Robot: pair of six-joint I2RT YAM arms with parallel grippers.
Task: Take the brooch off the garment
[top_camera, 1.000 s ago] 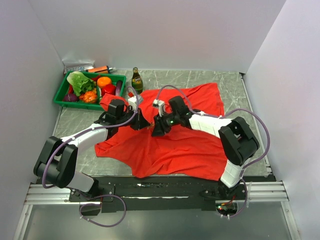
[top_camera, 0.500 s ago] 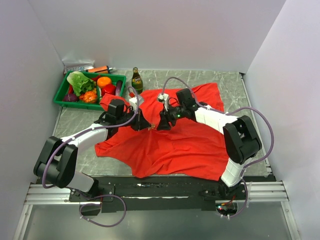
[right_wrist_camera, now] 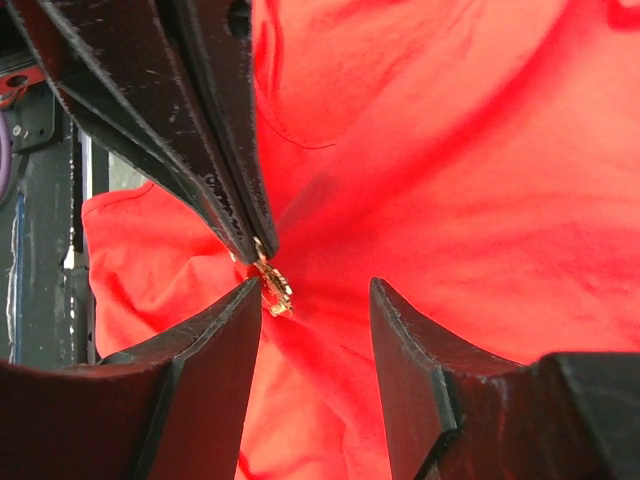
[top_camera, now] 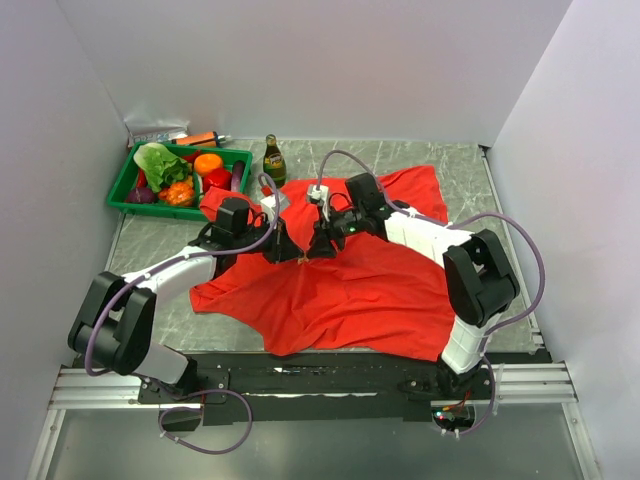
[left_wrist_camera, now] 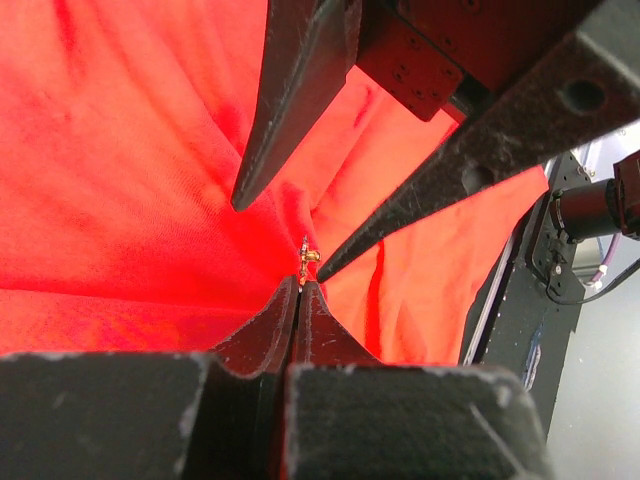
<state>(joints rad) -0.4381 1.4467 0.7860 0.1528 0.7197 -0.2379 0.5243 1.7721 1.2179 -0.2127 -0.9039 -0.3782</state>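
With left gripper clamped on garment at 6 o'clock of brooch, shift right gripper, jaws apart, toward 9 o'clock, then close on brooch only.

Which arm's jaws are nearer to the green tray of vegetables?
Left. The left arm has its jaws shut on the garment by the brooch, right of the tray; the right arm holds open jaws around the brooch, farther right.

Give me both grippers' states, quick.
Left gripper: closed, pinching the shirt beside the brooch.
Right gripper: open, fingers either side of the brooch, holding nothing.
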